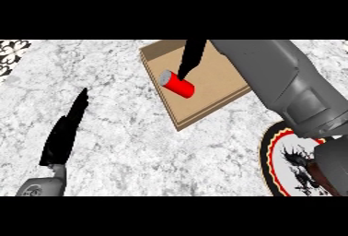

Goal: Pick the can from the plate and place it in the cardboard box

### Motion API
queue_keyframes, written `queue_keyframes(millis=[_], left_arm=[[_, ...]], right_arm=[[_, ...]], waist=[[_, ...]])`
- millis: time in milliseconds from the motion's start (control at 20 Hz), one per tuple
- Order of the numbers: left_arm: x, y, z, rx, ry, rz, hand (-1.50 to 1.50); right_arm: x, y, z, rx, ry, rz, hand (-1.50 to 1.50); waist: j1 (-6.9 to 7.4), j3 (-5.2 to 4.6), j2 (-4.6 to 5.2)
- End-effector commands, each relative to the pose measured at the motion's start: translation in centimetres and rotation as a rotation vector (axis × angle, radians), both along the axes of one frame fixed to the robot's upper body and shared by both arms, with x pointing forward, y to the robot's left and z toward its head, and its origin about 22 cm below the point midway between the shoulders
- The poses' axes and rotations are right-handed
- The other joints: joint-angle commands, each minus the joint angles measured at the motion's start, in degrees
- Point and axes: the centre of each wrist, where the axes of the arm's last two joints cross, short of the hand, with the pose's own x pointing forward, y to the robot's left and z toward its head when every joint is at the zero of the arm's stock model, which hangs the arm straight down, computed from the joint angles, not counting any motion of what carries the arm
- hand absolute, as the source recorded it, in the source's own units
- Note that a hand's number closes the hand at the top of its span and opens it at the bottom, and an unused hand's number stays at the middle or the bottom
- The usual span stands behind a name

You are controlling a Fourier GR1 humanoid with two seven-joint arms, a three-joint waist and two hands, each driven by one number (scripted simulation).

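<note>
Red can (178,84) lies on its side inside the cardboard box (221,76), at about 12 o'clock on the surface (122,133), silver end pointing to 10 o'clock. Plate (273,154) sits at 4 o'clock, no can on it, so placement looks done.

Right hand (192,56) reaches over the box, fingers straight, tips touching or just above the can's upper end; nothing gripped, looks released. Left hand (65,131) rests flat and relaxed at 8 o'clock.

Handling guess: rigid, light, smooth metal cylinder, likely slippery, and it will roll while lying down. If a regrasp is needed, take it across the mid-body, fingers and thumb on opposite curved sides, not by the ends.
</note>
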Motion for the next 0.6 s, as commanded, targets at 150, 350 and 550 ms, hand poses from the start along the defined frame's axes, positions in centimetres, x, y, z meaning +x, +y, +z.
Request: queue_keyframes(millis=[150, 350, 550], left_arm=[[0.5, -0.9, 0.1, 0.001, -0.030, -0.043, 0.00], [1.3, -1.9, 1.1, -0.003, -0.058, -0.072, 0.00], [1.3, -1.8, 1.5, 0.021, -0.056, -0.074, 0.00]], right_arm=[[1.4, -4.9, 4.5, 0.128, 0.075, -0.100, -1.50], [1.4, -7.2, 7.4, 0.155, 0.066, -0.127, -1.50], [1.2, -8.5, 8.9, 0.123, 0.062, -0.139, -1.50]], waist=[[2.72, -0.07, 1.79], [3.75, -0.03, 2.81], [5.07, 0.08, 3.20]])
